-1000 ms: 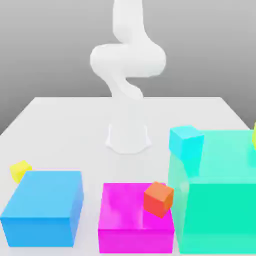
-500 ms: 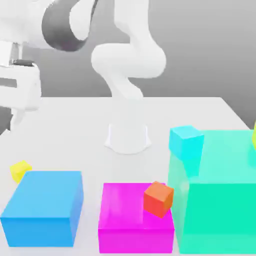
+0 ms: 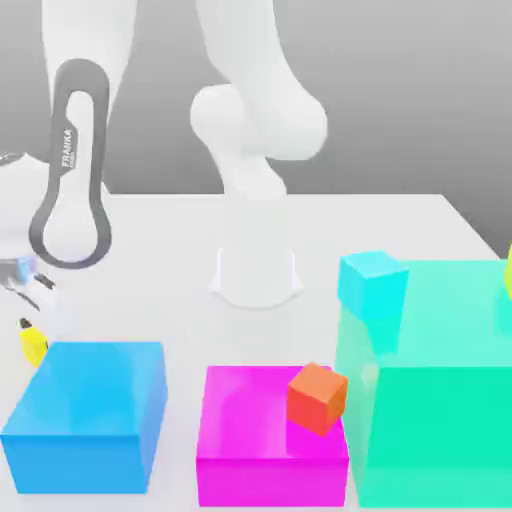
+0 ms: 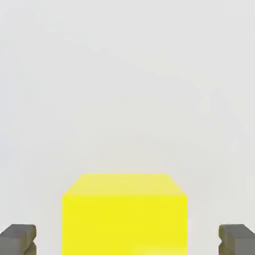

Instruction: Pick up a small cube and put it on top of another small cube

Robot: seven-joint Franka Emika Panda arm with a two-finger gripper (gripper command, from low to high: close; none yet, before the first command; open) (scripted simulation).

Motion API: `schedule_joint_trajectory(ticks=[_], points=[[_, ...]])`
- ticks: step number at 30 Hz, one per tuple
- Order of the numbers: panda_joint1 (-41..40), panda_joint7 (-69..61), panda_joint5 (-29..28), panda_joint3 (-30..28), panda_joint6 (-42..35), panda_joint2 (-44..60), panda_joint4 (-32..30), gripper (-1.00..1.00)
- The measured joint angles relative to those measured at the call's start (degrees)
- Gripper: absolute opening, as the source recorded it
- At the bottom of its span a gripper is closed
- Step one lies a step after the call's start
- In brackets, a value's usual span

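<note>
Pincer point(image 3: 22, 290) now down at table beside blue block point(image 3: 90, 415), at exterior view's left; second ago I saw no hand near it. Small yellow cube point(image 3: 33, 342) sits just behind blue block, untouched on table.

Hand view: fingers point(image 4: 17, 239) straddle yellow cube, gaps both sides, released, not gripping. Approach done; I judge closing comes next.

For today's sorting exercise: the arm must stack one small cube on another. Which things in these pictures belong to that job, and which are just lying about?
Belonging to the job:
- small yellow cube, between the gripper fingers, a gap showing on each side
- small orange-red cube and small cyan cube, possible bases

Just lying about:
- big blue block
- big magenta block
- big green block
</note>
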Motion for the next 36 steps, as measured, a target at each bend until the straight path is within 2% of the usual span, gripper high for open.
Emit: schedule_joint_trajectory(ticks=[6,11,13,17,24,36], points=[[0.03,0.30,-0.39,-0.12,-0.23,-0.25,-0.08,-1.00],[6.61,9.91,-13.05,-9.48,-6.63,-9.49,-2.57,-1.00],[7.76,12.30,-18.47,-10.60,-9.45,-13.29,-2.44,-1.00],[13.03,8.30,-24.45,-7.76,-13.68,-17.49,-0.45,-1.00],[23.07,-3.44,-30.59,-3.19,-20.83,-23.48,3.30,-1.00],[35.63,-24.71,-34.20,5.97,-30.57,-31.01,7.55,-1.00]])
